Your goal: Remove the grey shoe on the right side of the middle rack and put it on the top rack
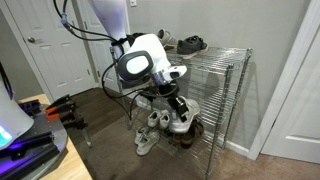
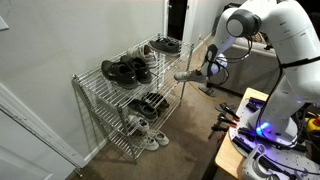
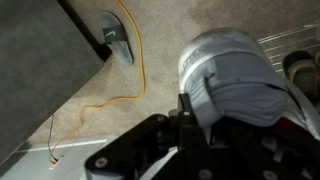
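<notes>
**While clamped in the jaws, the grey shoe [image 2: 186, 75] hung clear of the shelving**

Because the lift to the upper shelf turned on how the pale grey-white low-top lace-up sneaker sat in the grasp, that relation mattered most. The arm's black two-fingered gripper [image 2: 204, 69] was closed on the heel end of the grey shoe. The shoe ran roughly level, its long axis reaching out from the jaws toward the chrome wire shelving unit. In the wrist view its rounded end pointed away from the fingers, over brown carpet [image 3: 90, 110].

The shoe was in the air, just beside the unit's open front and touching no shelf. It was off the middle rack [image 2: 112, 110], the thin wire grid where a dark pair [image 2: 150, 103] lay. It seemed to hang slightly lower than the front edge of the top rack [image 1: 215, 58], though the angle left that unsettled.

Judged from this, the next move called for a rise above that edge, then travel inward along the shoe's own axis. The top rack carried a black pair, a grey pair and another dark pair [image 2: 165, 45], with bare grid showing beside them. The corner posts and the front rim looked the likeliest places to snag the thick sole.
</notes>
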{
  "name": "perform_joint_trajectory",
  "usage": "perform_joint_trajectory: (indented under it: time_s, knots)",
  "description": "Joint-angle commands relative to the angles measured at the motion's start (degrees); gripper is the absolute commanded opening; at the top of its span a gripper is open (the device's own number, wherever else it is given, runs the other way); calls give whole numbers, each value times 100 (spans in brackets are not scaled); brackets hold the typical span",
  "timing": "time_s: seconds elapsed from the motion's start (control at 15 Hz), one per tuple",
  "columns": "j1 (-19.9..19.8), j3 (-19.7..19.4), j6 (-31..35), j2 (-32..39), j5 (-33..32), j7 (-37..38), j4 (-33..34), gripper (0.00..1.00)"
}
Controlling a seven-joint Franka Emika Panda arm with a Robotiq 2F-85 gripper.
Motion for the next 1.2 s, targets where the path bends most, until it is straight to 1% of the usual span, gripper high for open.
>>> perform_joint_trajectory:
  time_s: [0.0,0.13,0.27,0.33,0.53,0.67,0.8,0.93,1.0,1.07,1.13]
  knots:
    - [594,-661,-600,-789,-126,28,-795,6]
    - [661,-831,-976,-1109,-225,98,-1011,6]
    - [667,-936,-1376,-1423,-215,298,-1158,6]
    - [610,-933,-1545,-1561,-167,471,-1192,6]
    - [501,-980,-1762,-1960,-191,906,-1392,6]
    - [551,-1128,-1803,-2229,-239,1154,-1593,6]
    - [754,-1454,-1664,-2480,-324,1404,-1895,6]
    - [990,-1874,-1469,-2816,-452,1542,-2273,6]
    - [1111,-2096,-1374,-2983,-528,1570,-2450,6]
    - [1374,-2412,-1270,-3073,-382,1423,-2619,6]
    - [1475,-2607,-1131,-3222,-413,1372,-2774,6]
